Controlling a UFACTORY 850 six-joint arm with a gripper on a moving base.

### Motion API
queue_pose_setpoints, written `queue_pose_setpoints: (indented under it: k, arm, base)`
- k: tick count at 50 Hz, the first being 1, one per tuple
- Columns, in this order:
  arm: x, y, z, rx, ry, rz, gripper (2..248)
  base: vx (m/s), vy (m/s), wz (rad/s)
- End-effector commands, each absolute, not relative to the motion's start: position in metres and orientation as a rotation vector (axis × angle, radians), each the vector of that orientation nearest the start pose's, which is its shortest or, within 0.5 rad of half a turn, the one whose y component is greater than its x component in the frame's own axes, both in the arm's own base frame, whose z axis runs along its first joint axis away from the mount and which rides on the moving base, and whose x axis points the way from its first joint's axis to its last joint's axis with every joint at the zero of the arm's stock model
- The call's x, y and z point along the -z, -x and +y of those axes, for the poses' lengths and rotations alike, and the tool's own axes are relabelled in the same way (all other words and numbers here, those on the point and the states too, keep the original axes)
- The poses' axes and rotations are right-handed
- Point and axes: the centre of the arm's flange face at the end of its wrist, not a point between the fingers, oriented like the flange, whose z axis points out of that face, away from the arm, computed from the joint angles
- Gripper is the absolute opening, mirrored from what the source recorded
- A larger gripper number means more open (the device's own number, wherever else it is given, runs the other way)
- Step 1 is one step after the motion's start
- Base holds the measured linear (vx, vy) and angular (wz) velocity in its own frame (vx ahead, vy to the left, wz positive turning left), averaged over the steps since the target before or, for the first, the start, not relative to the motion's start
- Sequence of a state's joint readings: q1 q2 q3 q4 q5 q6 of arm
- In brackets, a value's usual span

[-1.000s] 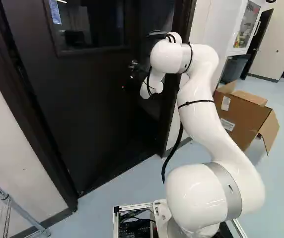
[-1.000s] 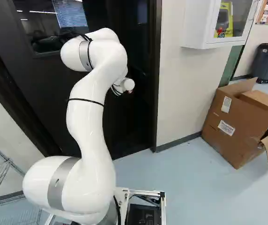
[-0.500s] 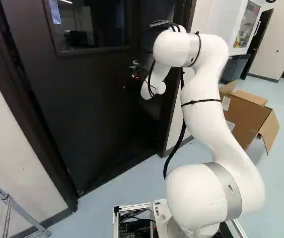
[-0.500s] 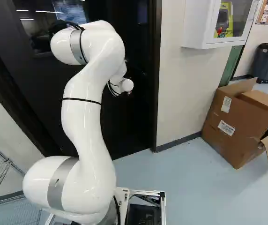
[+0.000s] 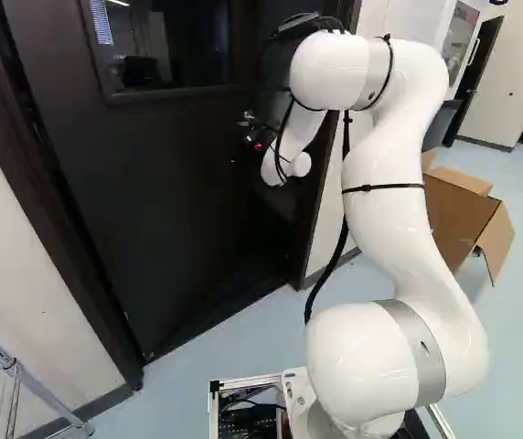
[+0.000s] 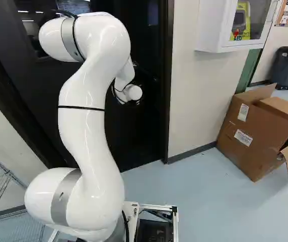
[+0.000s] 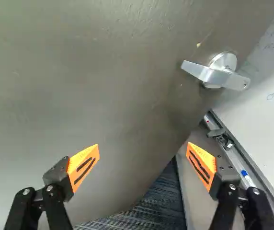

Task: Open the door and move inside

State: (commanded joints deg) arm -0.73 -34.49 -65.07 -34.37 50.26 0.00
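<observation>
The dark door (image 5: 161, 183) with a window fills the middle left of the left base view and stands ajar. My gripper (image 5: 260, 139) is small there, in front of the door near its free edge. In the wrist view the gripper (image 7: 142, 155) is open, its orange pads wide apart with nothing between them. A silver lever handle (image 7: 216, 75) sits on the door face (image 7: 89, 86) near its edge, ahead of the gripper and off toward the side of one finger. Neither finger touches the handle.
Beyond the door edge are a whiteboard (image 7: 266, 100) and dark ribbed flooring (image 7: 156, 203). A doorframe (image 6: 167, 91), wall cabinet (image 6: 219, 30) and open cardboard box (image 6: 249, 136) stand right of the arm; a wire rack (image 5: 15, 375) stands at the left.
The arm's upper bend has drawn back toward the base, and the wrist has shifted slightly back with it, showing more of the gripper in the left base view. The base and door have not moved.
</observation>
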Motion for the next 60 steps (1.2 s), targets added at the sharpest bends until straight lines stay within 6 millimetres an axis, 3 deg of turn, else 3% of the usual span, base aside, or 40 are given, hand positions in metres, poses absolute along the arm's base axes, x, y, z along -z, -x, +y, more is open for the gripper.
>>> queue_pose_setpoints:
  k: [60]
  arm:
    - [-0.393, -0.532, 0.012, 1.871, 2.418, -0.446, 247]
  base:
    - [0.0, 0.0, 0.0]
